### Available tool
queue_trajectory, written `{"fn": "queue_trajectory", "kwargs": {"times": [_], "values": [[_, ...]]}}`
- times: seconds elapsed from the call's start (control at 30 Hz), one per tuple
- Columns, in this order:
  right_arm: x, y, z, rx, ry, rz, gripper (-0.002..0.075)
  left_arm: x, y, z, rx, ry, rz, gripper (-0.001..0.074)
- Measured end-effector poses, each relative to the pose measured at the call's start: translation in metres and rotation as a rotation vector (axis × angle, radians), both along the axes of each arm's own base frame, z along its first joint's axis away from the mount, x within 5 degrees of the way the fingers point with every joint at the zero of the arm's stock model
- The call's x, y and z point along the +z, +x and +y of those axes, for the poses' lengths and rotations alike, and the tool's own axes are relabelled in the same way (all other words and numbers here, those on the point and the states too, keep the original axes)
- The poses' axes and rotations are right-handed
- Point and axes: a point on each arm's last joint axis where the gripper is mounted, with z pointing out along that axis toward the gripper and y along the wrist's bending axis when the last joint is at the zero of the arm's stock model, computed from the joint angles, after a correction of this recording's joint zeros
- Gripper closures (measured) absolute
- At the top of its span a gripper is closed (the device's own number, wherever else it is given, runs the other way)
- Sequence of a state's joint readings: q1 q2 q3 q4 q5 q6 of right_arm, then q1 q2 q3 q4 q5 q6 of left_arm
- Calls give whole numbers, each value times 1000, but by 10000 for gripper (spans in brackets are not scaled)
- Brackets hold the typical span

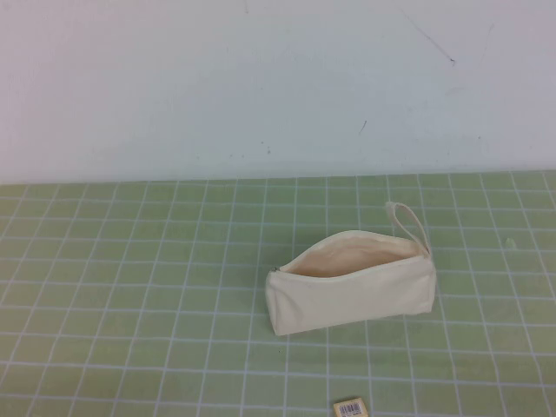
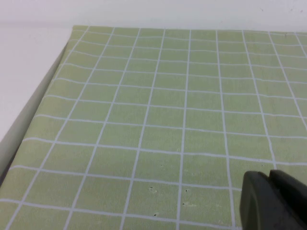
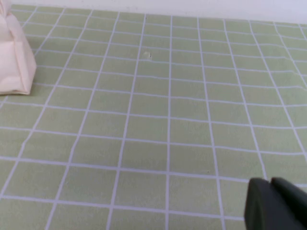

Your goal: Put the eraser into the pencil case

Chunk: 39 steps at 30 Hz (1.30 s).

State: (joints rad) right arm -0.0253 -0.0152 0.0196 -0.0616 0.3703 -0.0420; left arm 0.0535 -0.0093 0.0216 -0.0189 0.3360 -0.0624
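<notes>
Cream off-white fabric zip pencil case (image 1: 352, 282), long and boxy, lies on the green gridded surface (image 1: 130, 287), right of centre, zip open, thin loop strap at its far right end. Small tan-yellow sleeved eraser (image 1: 350, 407) lies apart from it, at the near edge. Left hand (image 2: 273, 201): only a dark corner shows over bare mat; opening cannot be told. Right hand (image 3: 276, 203): likewise, over bare mat, nothing seen held.

— Anything blocking the mat (image 1: 130, 287)?
— Only the pencil case (image 1: 352, 291), right of centre, mouth open upward, and the eraser (image 1: 350, 407) at the near edge, well apart.
— Grippers?
— Left gripper (image 2: 273, 201) and right gripper (image 3: 276, 206) raised over bare mat.
</notes>
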Motion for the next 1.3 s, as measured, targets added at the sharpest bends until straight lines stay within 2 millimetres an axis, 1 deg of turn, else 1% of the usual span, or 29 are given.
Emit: {"fn": "queue_trajectory", "kwargs": {"times": [0.6,0.77,0.83,0.87,1.0,1.07,1.1,1.17,1.3], "values": [[0,0,-1,-1,-14,0,727,0,0,0,0,0,0,737],[0,0,0,-15,29,-2,727,0,0,0,0,-2,0,737],[0,0,1,-27,112,-6,727,0,0,0,0,-4,0,737],[0,0,3,-34,202,-7,727,0,0,0,0,-4,0,737],[2,0,18,-70,760,6,727,0,0,0,-1,-10,-1,737],[4,0,23,-73,952,18,727,0,0,0,-1,-12,-1,737],[5,0,24,-71,1012,21,727,0,0,0,-1,-15,-1,737],[6,0,26,-63,1043,22,727,0,0,0,-1,-15,-1,737],[7,0,26,-28,964,7,727,0,0,0,-1,-15,-1,737]]}}
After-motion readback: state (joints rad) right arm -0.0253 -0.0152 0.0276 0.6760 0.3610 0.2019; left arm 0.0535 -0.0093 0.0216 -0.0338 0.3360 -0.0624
